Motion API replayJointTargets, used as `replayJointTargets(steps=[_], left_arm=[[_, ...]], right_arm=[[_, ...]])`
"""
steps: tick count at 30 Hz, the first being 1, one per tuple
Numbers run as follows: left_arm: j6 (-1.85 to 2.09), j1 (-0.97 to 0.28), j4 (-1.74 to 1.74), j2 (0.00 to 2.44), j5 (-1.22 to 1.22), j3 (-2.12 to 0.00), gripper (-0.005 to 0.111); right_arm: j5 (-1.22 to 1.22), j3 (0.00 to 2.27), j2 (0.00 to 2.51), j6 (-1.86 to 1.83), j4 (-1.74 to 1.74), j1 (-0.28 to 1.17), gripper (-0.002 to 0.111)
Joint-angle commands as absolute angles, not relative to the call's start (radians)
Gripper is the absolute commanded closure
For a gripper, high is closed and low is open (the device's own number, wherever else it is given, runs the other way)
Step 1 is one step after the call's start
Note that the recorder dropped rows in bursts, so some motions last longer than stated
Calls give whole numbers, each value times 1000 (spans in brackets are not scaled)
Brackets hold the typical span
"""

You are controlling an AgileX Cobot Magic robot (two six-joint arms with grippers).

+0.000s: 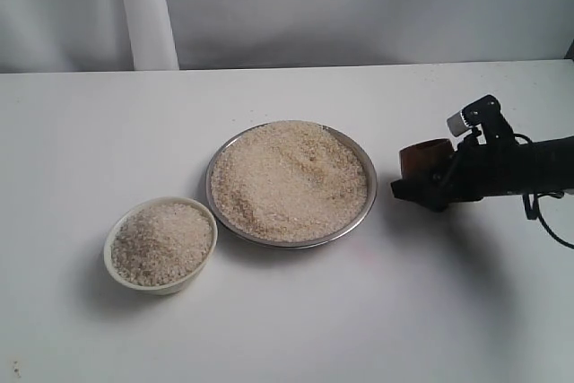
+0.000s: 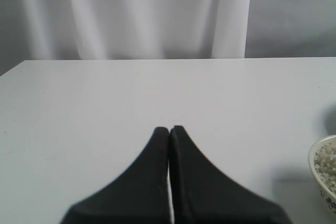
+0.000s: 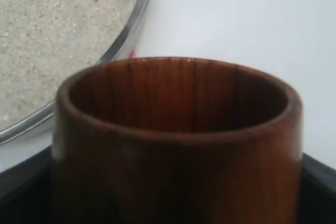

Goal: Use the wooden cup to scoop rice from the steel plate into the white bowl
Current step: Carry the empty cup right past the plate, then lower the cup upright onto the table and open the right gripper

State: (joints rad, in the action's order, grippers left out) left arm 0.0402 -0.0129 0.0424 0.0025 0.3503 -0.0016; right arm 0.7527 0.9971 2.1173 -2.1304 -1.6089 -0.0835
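A heap of rice (image 1: 289,180) fills the steel plate (image 1: 369,199) at the table's middle. Left of it and nearer the front stands the white bowl (image 1: 119,274), also full of rice (image 1: 163,242). Right of the plate, my right gripper (image 1: 421,187) is shut on the wooden cup (image 1: 424,158), held upright and apart from the plate's rim. The right wrist view shows the cup (image 3: 178,140) close up with an empty dark inside, and the plate's rim (image 3: 126,32) with rice (image 3: 58,30) beyond it. My left gripper (image 2: 169,129) is shut and empty over bare table; the bowl's edge (image 2: 315,169) shows beside it.
The white table (image 1: 448,311) stretches round the dishes. A pale curtain (image 1: 269,6) with a white post (image 1: 148,11) closes off the far side. The right arm's black body and cable (image 1: 538,195) reach in from the right edge.
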Motion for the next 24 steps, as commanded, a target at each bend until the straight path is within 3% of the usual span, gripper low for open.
replayJointTargets(steps=[1, 6, 14, 20, 24], left_arm=[[36, -16, 42, 0, 345, 0, 107], [36, -16, 42, 0, 345, 0, 107], [36, -16, 42, 0, 345, 0, 107], [36, -16, 42, 0, 345, 0, 107], [36, -16, 42, 0, 345, 0, 107]], right_arm=[[775, 1020, 2123, -2142, -1608, -58, 103], [743, 1026, 2123, -2142, -1576, -21, 49], [655, 1026, 2122, -2122, -1576, -21, 44], [655, 1026, 2122, -2093, -1572, -21, 28], [655, 1026, 2120, -2091, -1576, -21, 24]])
